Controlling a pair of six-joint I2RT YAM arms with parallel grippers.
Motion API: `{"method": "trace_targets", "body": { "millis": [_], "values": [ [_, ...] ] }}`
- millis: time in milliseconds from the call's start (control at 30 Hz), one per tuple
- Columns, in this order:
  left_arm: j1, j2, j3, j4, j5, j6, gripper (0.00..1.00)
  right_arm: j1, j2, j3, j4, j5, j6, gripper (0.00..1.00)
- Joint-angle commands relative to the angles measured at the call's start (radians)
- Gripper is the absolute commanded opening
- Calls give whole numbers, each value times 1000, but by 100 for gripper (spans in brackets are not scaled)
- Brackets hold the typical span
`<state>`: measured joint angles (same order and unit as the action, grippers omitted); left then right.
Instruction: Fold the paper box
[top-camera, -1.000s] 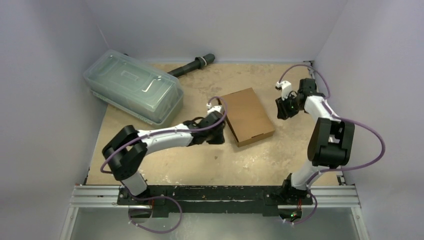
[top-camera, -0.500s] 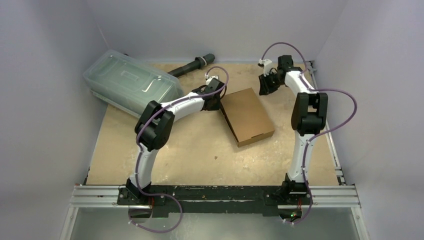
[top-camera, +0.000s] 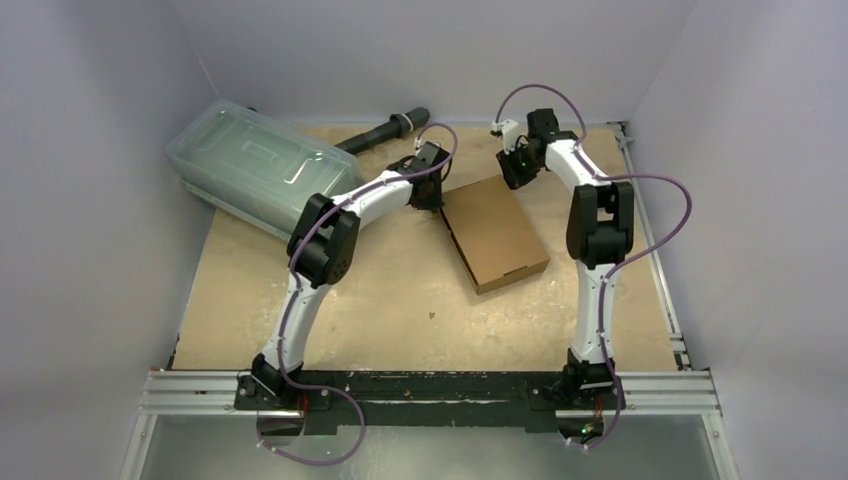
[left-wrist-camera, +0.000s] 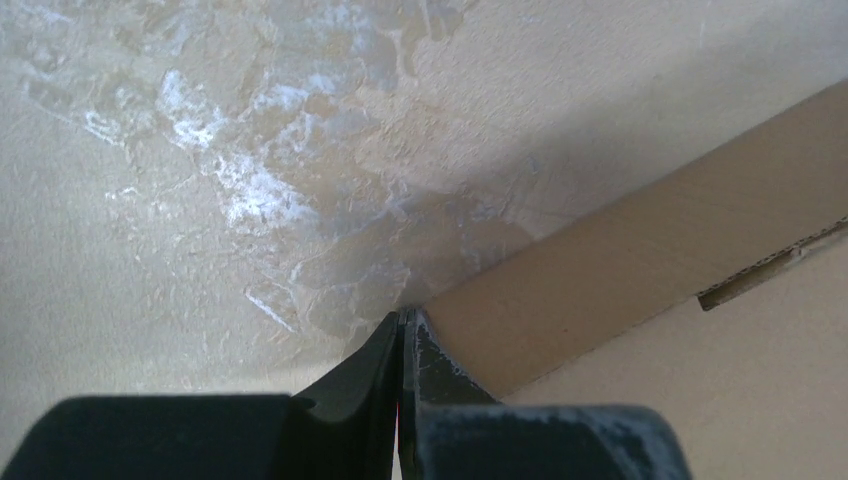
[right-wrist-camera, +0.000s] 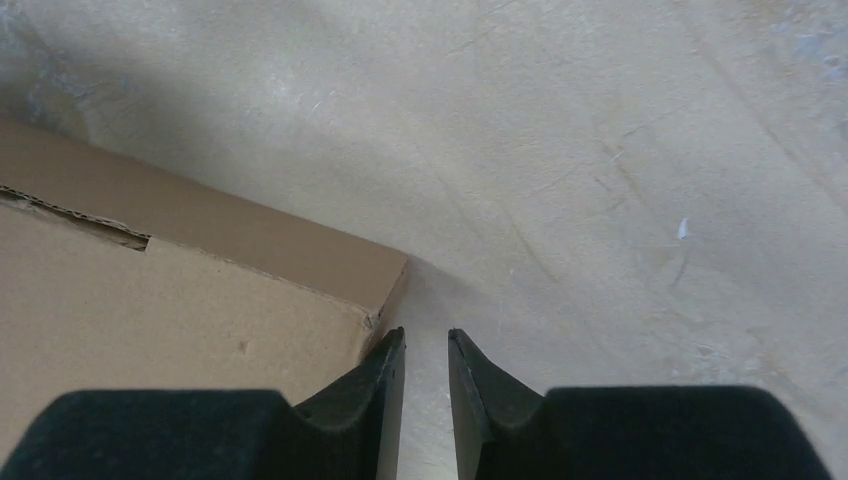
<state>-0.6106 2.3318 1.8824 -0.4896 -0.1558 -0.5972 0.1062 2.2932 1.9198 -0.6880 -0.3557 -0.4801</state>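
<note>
Paper box and everything else sit on the tabletop (top-camera: 400, 300), which on my overhead feed is a tan, scuffed surface between pale walls. The biggest item on it is a clear greenish plastic container (top-camera: 265, 180), lid on, at the far left and well apart from the box. The left arm's forearm reaches past its near right corner.

Next in size, the paper box (top-camera: 495, 232) lies right of centre. It is a shallow brown cardboard shape with its top panel flat, turned at an angle to the tabletop edges. A black rod (top-camera: 385, 132) lies along the far edge, behind the left wrist.

I see the left gripper (left-wrist-camera: 403, 320) clenched, jaws pressed together with nothing between them. Its tip is at the box's far-left corner, against the side wall where it meets the tabletop. The right gripper (right-wrist-camera: 425, 335) is released, its jaws a narrow gap apart and holding nothing. It is just beside the box's far-right corner, with bare tabletop showing in the gap.
</note>
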Motion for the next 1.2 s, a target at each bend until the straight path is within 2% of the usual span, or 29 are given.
{"method": "trace_targets", "body": {
  "millis": [0, 133, 300, 367, 533, 667, 800, 933, 1033, 1167],
  "values": [
    [-37, 37, 102, 68, 161, 9, 0, 74, -81, -46, 21, -58, 25, 27],
    [-29, 28, 111, -37, 6, 11, 1, 43, -95, -63, 55, 50, 94, 32],
    [-4, -129, -62, -29, -82, 16, 10, -83, -138, -100, 60, 37, 81, 38],
    [-5, -209, -143, -8, -62, 26, 12, -126, -195, -181, 74, 14, 57, 40],
    [-24, -451, -451, 107, 123, 16, 14, -148, -431, -501, 144, 13, -19, 44],
    [-142, -616, -710, 203, 151, -110, 14, -159, -598, -732, 167, 16, -61, 43],
    [-322, -676, -866, 262, 98, -346, 13, -170, -714, -876, 175, 36, -82, 41],
    [-445, -637, -844, 218, -57, -486, 10, -172, -763, -943, 188, 39, -84, 40],
    [-468, -545, -739, 141, -86, -501, 8, -172, -767, -968, 204, 48, -79, 39],
    [-471, -461, -642, 130, -108, -477, 6, -172, -763, -998, 231, 69, -82, 38]
  ]
}}
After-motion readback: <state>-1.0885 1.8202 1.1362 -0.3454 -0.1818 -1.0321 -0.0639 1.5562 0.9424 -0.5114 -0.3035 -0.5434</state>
